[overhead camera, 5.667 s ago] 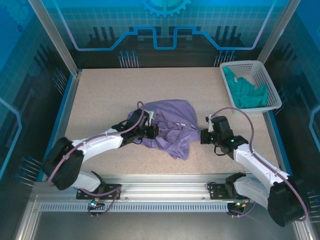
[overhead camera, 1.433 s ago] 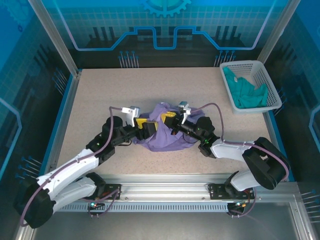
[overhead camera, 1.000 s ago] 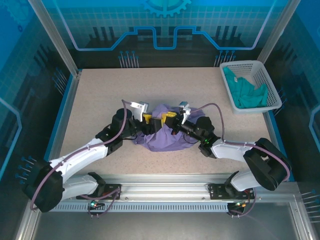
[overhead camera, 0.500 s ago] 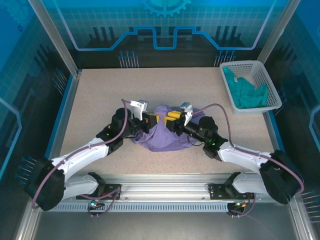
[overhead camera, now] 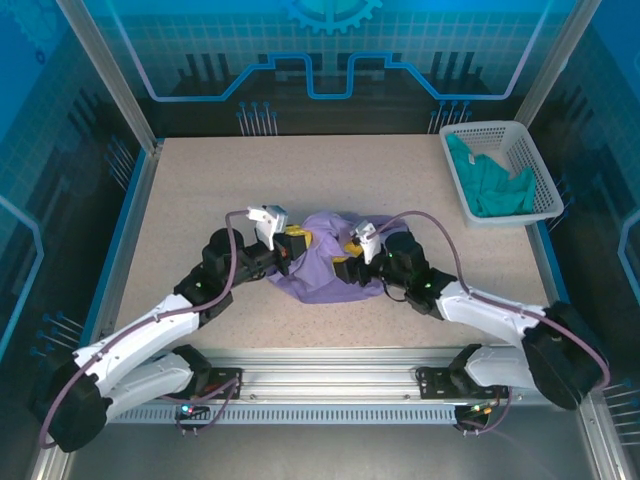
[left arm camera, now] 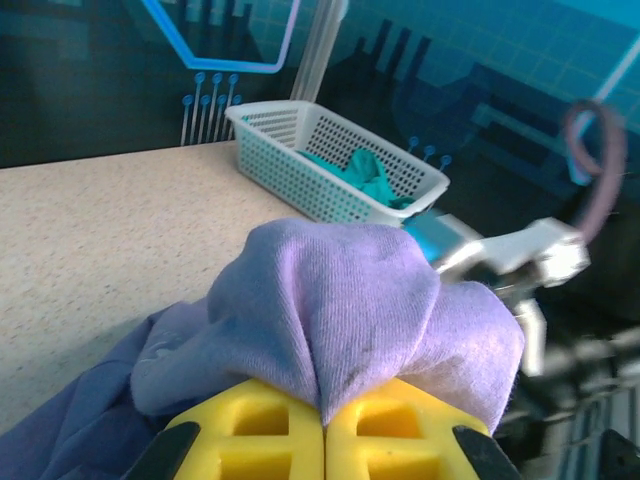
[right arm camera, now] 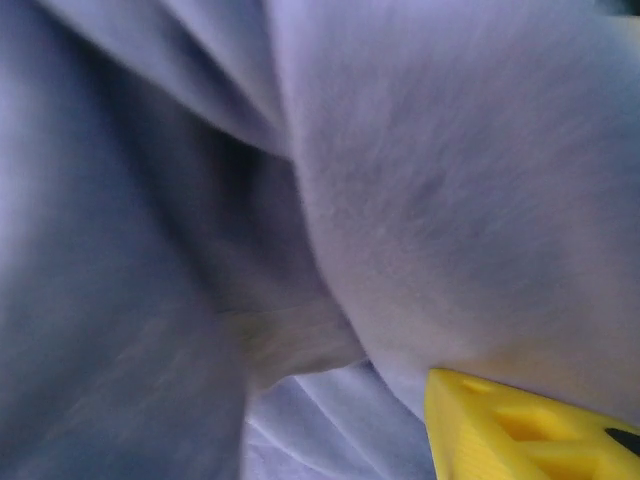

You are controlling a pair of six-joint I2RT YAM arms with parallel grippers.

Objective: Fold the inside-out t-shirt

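One basket (overhead camera: 482, 128) of teal cloth (overhead camera: 490, 186) stands well apart from the t-shirt (overhead camera: 320, 272).

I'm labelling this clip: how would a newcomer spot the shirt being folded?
On the speckled table, look at the middle. The t-shirt is the bunched lavender heap there, unlike the teal garment in the white basket at the far right.

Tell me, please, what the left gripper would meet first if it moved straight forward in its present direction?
The t-shirt: the left gripper is shut on a bunch of it. Beyond that bunch, probably the right gripper, which faces it close by, though depth is hard to judge.
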